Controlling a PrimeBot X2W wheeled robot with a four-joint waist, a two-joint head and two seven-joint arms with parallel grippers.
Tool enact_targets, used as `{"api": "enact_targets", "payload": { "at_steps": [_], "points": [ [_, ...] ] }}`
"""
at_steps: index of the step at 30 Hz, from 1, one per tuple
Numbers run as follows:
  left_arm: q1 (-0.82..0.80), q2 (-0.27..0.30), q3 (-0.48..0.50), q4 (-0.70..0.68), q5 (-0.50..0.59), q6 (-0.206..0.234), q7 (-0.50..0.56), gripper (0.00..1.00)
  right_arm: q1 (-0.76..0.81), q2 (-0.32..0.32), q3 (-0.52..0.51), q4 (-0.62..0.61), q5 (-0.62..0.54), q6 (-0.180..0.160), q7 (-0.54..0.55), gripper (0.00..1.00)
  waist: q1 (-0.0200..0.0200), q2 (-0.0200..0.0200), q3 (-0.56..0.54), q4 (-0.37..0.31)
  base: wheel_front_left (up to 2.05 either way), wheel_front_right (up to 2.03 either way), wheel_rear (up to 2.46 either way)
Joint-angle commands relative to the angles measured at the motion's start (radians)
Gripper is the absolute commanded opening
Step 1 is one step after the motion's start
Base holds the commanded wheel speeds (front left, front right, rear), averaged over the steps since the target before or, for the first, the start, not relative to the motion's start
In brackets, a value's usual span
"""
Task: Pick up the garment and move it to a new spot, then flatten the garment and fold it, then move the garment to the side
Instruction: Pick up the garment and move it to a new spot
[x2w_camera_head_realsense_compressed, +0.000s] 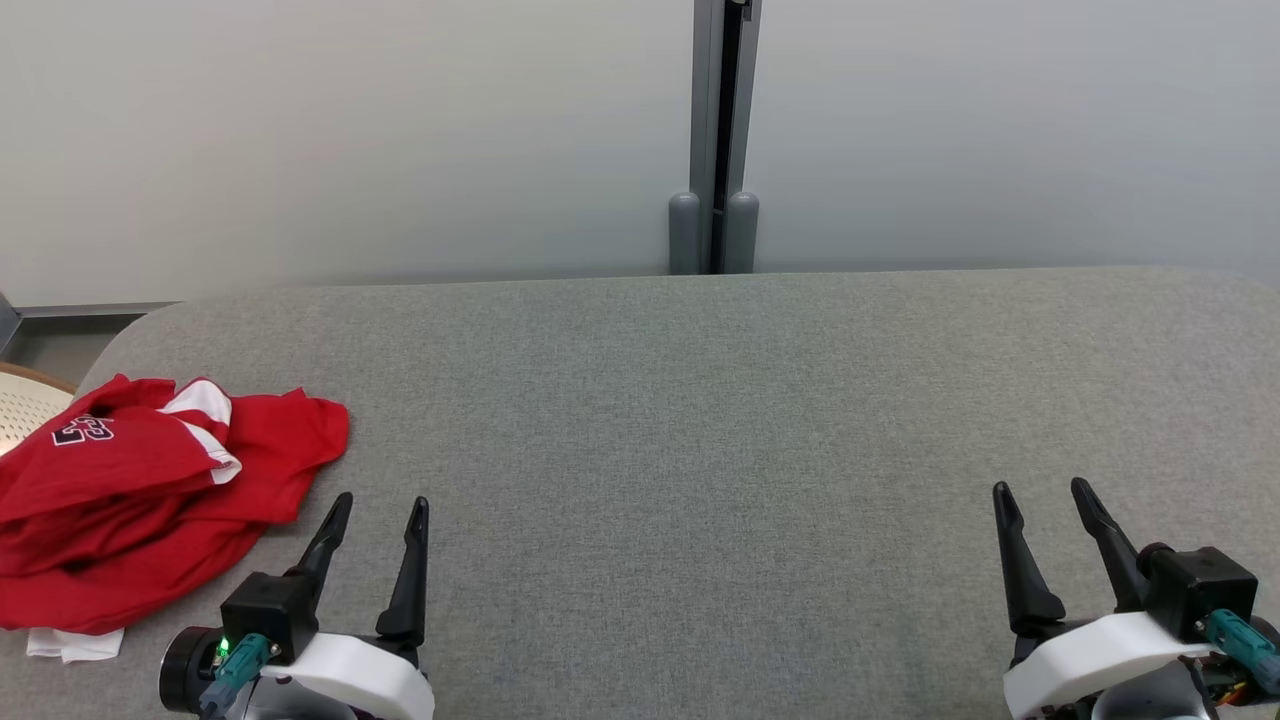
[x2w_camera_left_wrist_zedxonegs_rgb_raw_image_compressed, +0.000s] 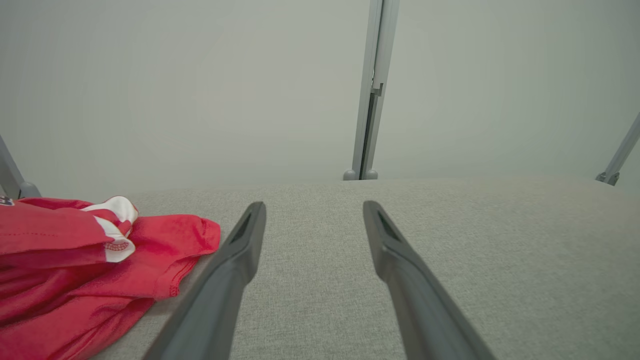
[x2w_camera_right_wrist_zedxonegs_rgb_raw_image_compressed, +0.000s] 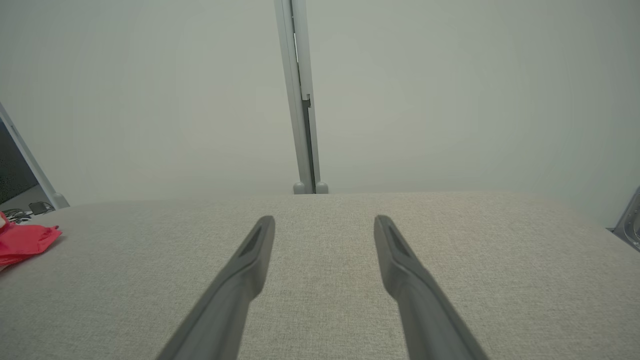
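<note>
Both claws hover at the near edge of the work, fingers pointing away from the robot. The left claw (x2w_camera_head_realsense_compressed: 382, 500) has two long dark fingers on a white-shelled wrist, and the right claw (x2w_camera_head_realsense_compressed: 1041, 486), of the same build, is well apart from it. Each has its jaws spread wide with nothing between them, a waiting posture that I read as the start of the job, with no step yet done.

Just beside the left claw's outer finger, not touching it, lies the crumpled red fabric garment (x2w_camera_head_realsense_compressed: 150, 490) with white trim and a dark printed number. It is heaped at the left side of the grey cloth-covered table (x2w_camera_head_realsense_compressed: 700, 420) and seems to reach that side's edge. A white scrap (x2w_camera_head_realsense_compressed: 70, 645) pokes out under its near side; whether it belongs to the garment I cannot tell. That closeness suggests the left claw should make the first pick.

The wide bare middle of the table looks like the natural new spot for flattening. Beyond the far edge stands a pale wall with a grey upright post (x2w_camera_head_realsense_compressed: 713, 150), and a woven tan rim (x2w_camera_head_realsense_compressed: 25, 400) shows past the left corner.
</note>
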Motion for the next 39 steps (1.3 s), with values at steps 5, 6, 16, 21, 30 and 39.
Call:
{"api": "enact_targets", "payload": {
  "at_steps": [5, 6, 16, 21, 30, 39],
  "points": [
    [-0.016, 0.006, 0.002, 0.001, -0.006, 0.005, -0.002, 1.00, 0.001, -0.004, -0.004, -0.006, -0.005, 0.000, 0.000, 1.00, 0.0000, -0.0001, 0.004, 0.010, 0.00, 0.00, 0.00],
    [-0.019, 0.007, 0.002, 0.001, -0.006, 0.006, -0.002, 1.00, 0.002, -0.004, -0.004, -0.010, -0.006, 0.000, 0.002, 1.00, 0.0000, -0.0001, 0.006, 0.015, 0.00, 0.00, 0.00],
    [-0.049, 0.011, 0.026, -0.004, -0.015, 0.016, -0.002, 1.00, 0.006, -0.019, -0.006, -0.047, -0.016, 0.000, 0.014, 1.00, 0.0000, -0.0001, 0.019, 0.123, 0.00, 0.00, 0.00],
    [-0.049, 0.024, 0.050, -0.006, -0.023, 0.021, -0.002, 1.00, -0.004, -0.016, 0.009, -0.068, -0.019, 0.000, 0.026, 1.00, 0.0000, -0.0001, 0.026, 0.213, 0.00, 0.00, 0.00],
    [-0.056, 0.036, 0.078, -0.011, -0.030, 0.025, -0.002, 1.00, -0.016, -0.016, 0.042, -0.106, -0.024, 0.000, 0.044, 1.00, 0.0000, -0.0001, 0.035, 0.383, 0.00, 0.00, 0.00],
    [-0.058, 0.025, 0.088, -0.020, -0.034, 0.030, -0.002, 1.00, -0.024, -0.012, 0.040, -0.114, -0.027, 0.000, 0.051, 1.00, 0.0000, -0.0001, 0.049, 0.436, 0.00, 0.00, 0.00]
  ]
}}
